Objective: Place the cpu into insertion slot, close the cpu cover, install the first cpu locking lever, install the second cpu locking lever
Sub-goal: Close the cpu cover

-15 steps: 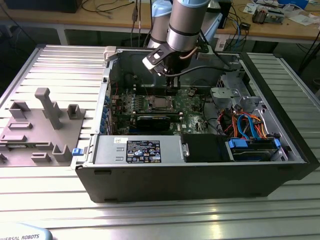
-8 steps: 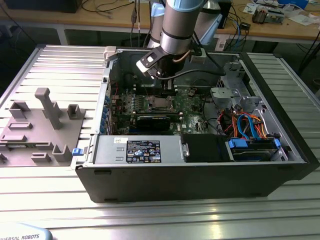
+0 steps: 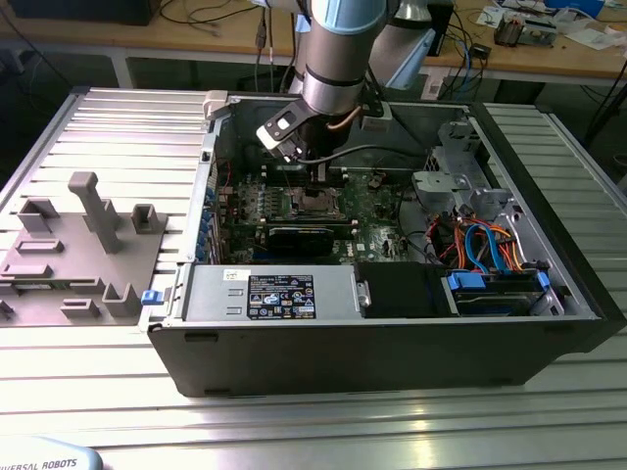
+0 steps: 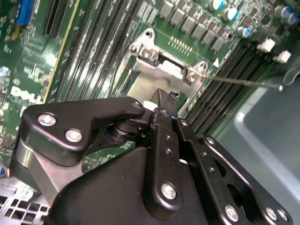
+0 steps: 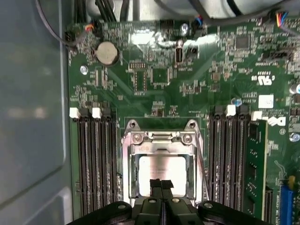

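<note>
The arm reaches down into the open computer case, with my gripper [image 3: 315,186] just above the insertion slot [image 3: 315,204] on the green board. In the first wrist view the cpu [image 5: 161,168] lies in the slot, its silvery top showing through the cut-out of the cpu cover [image 5: 161,138], which lies flat around it. My gripper [image 5: 161,185] is shut with nothing between its fingertips, and its tips sit over the near edge of the cpu. A thin wire locking lever [image 4: 243,82] sticks out free over the memory slots and runs along one side of the socket [image 5: 202,164].
Black memory slots [image 5: 93,159] flank the socket on both sides, with one green module [image 5: 255,164] fitted. This module stands in front of the socket. Case walls, a drive cage [image 3: 456,157] and cables [image 3: 485,240] surround the board. A grey fixture [image 3: 83,245] sits outside the case.
</note>
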Controlling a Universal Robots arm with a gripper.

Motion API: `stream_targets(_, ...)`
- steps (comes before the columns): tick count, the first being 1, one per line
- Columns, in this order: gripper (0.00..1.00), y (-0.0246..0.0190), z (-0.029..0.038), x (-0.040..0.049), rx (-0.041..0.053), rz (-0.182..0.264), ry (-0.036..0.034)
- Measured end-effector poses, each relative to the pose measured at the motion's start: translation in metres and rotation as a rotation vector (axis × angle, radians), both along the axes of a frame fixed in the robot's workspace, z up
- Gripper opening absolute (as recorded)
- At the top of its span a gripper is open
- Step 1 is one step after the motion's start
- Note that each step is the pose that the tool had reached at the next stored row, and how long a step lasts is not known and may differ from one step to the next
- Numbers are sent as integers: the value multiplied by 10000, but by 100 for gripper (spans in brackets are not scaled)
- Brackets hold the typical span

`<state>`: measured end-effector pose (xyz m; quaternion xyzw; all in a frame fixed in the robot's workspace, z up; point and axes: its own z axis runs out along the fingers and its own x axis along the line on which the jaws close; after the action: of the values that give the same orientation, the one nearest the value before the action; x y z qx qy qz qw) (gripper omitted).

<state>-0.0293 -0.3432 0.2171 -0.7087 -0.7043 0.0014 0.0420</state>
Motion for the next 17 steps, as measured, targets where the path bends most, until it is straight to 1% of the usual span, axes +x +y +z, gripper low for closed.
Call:
stream_targets(5, 11, 0, -51, -72, -1, 0, 1)
stream_targets(7, 11, 0, -89, -92, 0, 0, 0)
stream_targets(14, 11, -6, -132, -98, -6, 0, 4)
stream_targets(17, 11, -8, -131, -86, 1, -1, 2)
